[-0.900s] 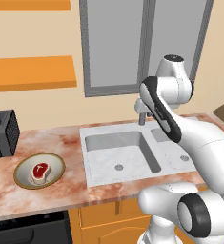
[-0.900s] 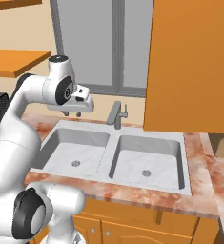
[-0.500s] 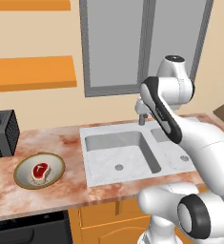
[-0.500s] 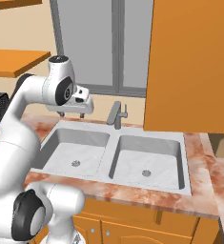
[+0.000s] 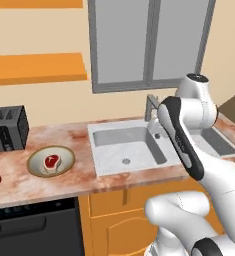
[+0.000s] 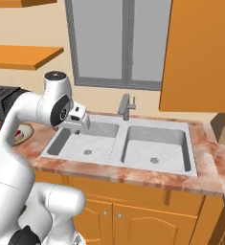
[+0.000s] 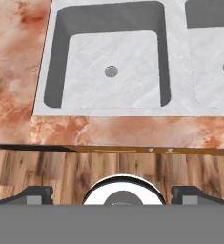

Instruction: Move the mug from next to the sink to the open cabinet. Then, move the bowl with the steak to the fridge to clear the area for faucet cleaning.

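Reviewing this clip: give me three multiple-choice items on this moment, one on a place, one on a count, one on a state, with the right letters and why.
1. Where is the bowl with the steak?
A. in the sink's left basin
B. on the counter left of the sink
C. on the orange shelf

2. How many basins does the sink have?
A. one
B. two
C. three

3. How do the gripper's jaws stand?
A. wide apart, holding nothing
B. closed on the bowl
C. closed on the faucet

Answers: 1 B, the left base view shows it on the marbled counter between toaster and sink. 2 B, the right base view shows two drains. 3 A, the hand view shows the fingertips far apart over the sink.
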